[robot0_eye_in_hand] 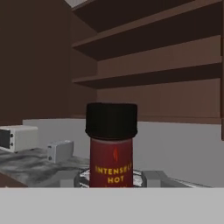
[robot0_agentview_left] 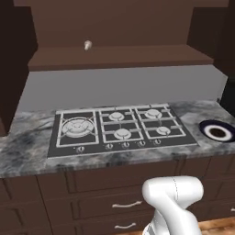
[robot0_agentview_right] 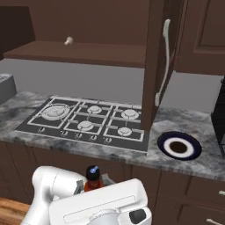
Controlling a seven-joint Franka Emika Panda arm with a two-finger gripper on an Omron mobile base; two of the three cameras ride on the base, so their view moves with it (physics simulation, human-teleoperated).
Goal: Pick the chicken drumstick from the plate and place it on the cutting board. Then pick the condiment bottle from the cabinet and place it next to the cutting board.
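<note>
Kitchen: marble bench [robot0_agentview_right: 184, 169], hob, plate [robot0_agentview_right: 179, 146] sitting bare
Bottle: condiment bottle [robot0_eye_in_hand: 111, 144] upright, long axis vertical, right between the fingers
Gripper: gripper [robot0_agentview_right: 93, 184] clamped on it, low, this side of bench

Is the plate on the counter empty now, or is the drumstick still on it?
Empty. In the right base view the plate shows its bare brown centre and white ring with nothing on it, and the left base view shows the same.

The condiment bottle [robot0_eye_in_hand: 111, 148] carries a red label with orange lettering that appears to read "INTENSELY HOT", partly cut off.
</note>
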